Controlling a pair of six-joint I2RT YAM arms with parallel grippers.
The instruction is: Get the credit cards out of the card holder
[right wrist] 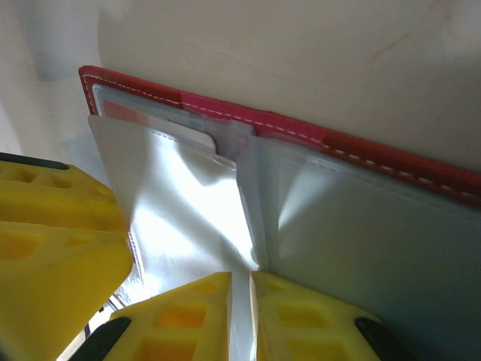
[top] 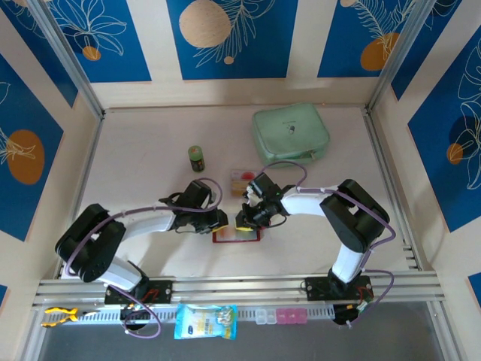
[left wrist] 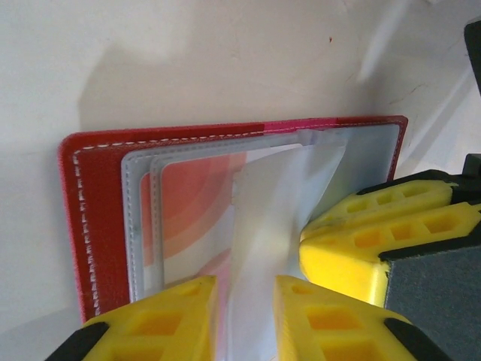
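Right hand [right wrist: 240, 280] pinching card holder [right wrist: 301, 128] sleeve [right wrist: 188, 195]; left hand [left wrist: 246, 284] parted.

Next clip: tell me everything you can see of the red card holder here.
The card holder lies open and flat on the table, between the two grippers near the front. Its red, leather-like cover has white stitching along the edge. Inside are clear plastic sleeves, one holding a card with orange-red print. One sleeve leaf rises between the left gripper's fingers, which stand slightly apart. The right gripper's fingers are closed on a sleeve leaf too.
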